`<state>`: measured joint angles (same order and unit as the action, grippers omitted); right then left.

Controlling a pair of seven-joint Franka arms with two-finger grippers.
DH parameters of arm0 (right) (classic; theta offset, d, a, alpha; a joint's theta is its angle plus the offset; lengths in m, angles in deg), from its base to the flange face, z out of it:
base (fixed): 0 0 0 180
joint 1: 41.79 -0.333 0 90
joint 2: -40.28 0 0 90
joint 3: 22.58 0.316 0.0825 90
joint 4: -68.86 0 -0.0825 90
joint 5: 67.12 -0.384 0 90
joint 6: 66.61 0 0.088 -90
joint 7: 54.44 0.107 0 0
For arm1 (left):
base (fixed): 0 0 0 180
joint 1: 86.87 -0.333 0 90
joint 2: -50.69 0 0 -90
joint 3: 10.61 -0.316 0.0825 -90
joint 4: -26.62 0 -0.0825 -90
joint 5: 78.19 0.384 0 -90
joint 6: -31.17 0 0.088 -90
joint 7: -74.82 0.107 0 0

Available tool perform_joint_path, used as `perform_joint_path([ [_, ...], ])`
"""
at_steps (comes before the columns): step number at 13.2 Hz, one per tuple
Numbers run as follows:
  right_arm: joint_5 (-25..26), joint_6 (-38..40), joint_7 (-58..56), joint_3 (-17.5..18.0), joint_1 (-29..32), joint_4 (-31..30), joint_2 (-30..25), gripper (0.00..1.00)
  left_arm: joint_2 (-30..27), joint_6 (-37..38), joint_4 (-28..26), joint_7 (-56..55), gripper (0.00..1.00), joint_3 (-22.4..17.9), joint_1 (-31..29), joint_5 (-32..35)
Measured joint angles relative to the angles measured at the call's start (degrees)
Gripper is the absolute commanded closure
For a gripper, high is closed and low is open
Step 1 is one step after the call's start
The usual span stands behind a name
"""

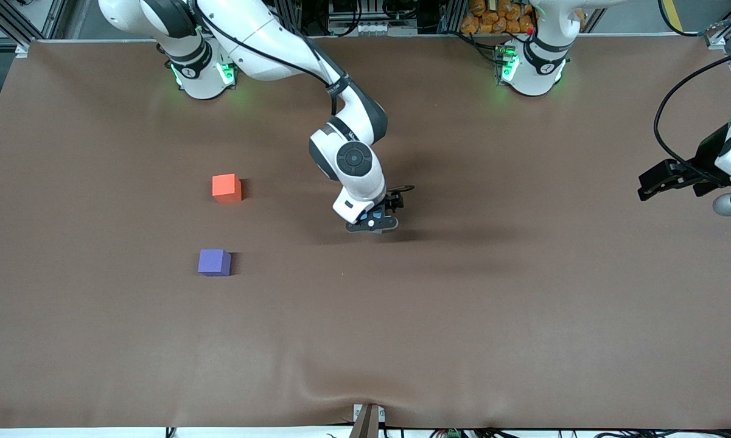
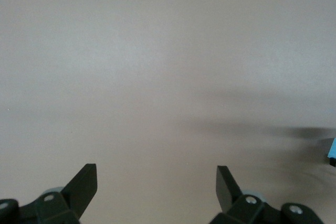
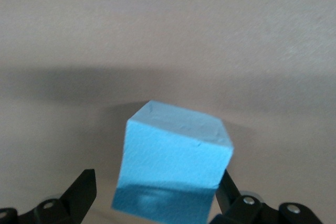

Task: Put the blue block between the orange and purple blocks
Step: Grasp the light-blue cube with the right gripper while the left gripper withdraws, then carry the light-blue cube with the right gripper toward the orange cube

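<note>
Desk (image 1: pixel 523 316): brown matte covering, smooth, with a slight wrinkle at the edge nearest the front camera.

Orange block (image 1: pixel 227 188): bright orange-red matte cube, flat on the desk toward the right arm's end. Purple block (image 1: pixel 214 262): violet matte cube of the same size, nearer the front camera than the orange one, well apart from it, with bare desk between them.

Right hand (image 1: pixel 374 224): low over the middle of the desk, well apart from both cubes. In the right wrist view the blue block (image 3: pixel 173 163), a light sky-blue cube with a fine grainy foam-like surface and crisp edges, sits between the black fingers (image 3: pixel 79 192), which stand spread. One finger looks just beside the cube; contact cannot be told.

Left hand (image 1: pixel 666 180): waits over the left arm's end of the desk, black fingers (image 2: pixel 84 184) wide apart, holding nothing.
</note>
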<state>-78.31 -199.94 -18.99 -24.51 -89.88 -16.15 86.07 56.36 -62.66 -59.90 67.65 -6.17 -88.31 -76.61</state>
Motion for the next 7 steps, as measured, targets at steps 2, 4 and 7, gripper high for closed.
perform_joint_path([
  [2, 0.41, -0.01, 0.29, -0.49, 0.18, 0.02, 0.0, 0.64, -0.02, -0.04, -0.51, 0.37, 0.0, -0.02, -0.68, -0.33],
  [4, 0.41, -0.07, 2.48, -0.87, 0.67, 0.26, 0.0, 0.8, -0.02, -0.06, -0.77, 0.41, 0.0, -0.02, -0.88, -0.44],
  [7, 0.4, -0.07, 5.57, -1.06, 1.51, 0.77, -0.13, 0.82, -0.02, -0.16, -0.81, 0.41, 0.0, 0.03, -0.87, -0.51],
])
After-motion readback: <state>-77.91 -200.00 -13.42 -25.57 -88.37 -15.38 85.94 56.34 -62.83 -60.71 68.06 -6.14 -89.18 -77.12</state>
